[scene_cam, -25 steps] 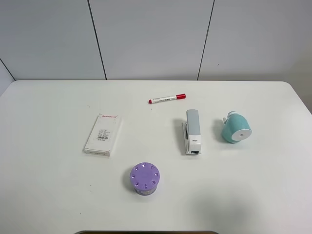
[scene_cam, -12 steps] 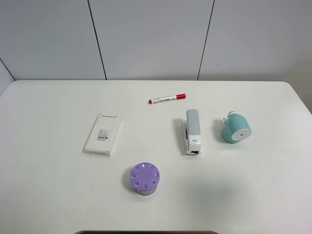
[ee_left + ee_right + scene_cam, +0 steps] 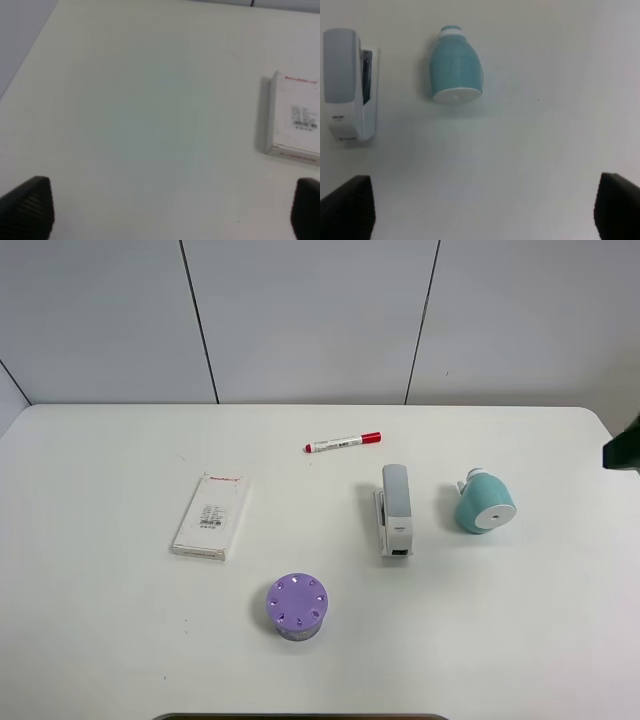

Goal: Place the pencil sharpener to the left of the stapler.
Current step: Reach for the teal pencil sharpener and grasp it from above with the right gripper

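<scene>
Pencil sharpener point(image 3: 484, 505) on its side on the bench point(image 3: 520, 630), just right of the stapler point(image 3: 395, 510) and parallel to it, ahead of the wide-spread, empty right claw point(image 3: 481, 209), the nearer of the 2 claws

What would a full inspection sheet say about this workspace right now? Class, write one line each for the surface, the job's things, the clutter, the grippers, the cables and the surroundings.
Surface: white table, no spills seen.
Job's things: pencil sharpener lies on its side to the right of the stapler, apart from it; not yet placed on its left.
Clutter: red-capped marker, white box, purple cylinder, all apart from one another.
Grippers: left gripper open and empty, above the table near the white box; right gripper open and empty, with the pencil sharpener and stapler in its view.
Cables: nothing seen.
Surroundings: grey panelled wall behind the table.
</scene>
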Action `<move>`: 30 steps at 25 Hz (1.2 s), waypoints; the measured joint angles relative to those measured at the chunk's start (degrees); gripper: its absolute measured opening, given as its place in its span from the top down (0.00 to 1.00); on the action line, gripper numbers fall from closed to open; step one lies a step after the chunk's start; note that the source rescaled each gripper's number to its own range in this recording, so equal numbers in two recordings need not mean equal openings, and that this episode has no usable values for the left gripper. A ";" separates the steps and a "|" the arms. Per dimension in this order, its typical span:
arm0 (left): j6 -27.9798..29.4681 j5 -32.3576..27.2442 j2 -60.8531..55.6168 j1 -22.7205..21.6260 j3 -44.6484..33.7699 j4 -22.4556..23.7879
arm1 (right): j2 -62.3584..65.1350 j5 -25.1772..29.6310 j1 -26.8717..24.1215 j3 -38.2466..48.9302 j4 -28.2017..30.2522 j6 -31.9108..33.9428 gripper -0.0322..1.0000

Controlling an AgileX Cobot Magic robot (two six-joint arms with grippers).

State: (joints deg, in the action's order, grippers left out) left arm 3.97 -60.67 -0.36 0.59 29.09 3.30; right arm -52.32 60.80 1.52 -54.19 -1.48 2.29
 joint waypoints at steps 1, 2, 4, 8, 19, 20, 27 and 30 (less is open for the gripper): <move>0.00 0.00 0.00 0.00 0.00 0.00 | -2.92 0.36 0.00 -1.41 0.00 0.00 0.04; 0.00 0.00 0.00 0.00 0.00 0.00 | -5.32 0.67 0.00 -2.87 0.00 0.00 0.04; 0.00 0.00 0.00 0.00 0.00 0.00 | -7.27 1.31 0.00 -4.35 0.00 0.00 0.04; 0.00 0.00 0.00 0.00 0.00 0.00 | -17.98 3.95 0.00 -11.15 0.00 0.00 0.04; 0.00 0.00 0.00 0.00 0.00 0.00 | -35.33 8.07 0.66 -19.26 -0.44 -2.62 0.04; 0.00 0.00 0.00 0.00 0.00 0.00 | -35.33 8.07 0.66 -19.26 -0.44 -2.62 0.04; 0.00 0.00 0.00 0.00 0.00 0.00 | -43.06 5.28 3.99 -19.37 -0.87 -2.84 0.04; 0.00 0.00 0.00 0.00 0.00 0.00 | -44.29 4.23 3.99 -19.37 -0.87 -2.84 0.03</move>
State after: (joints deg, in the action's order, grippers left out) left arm 3.97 -60.67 -0.36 0.59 29.09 3.30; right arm -96.60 65.03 5.51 -73.56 -2.34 -0.55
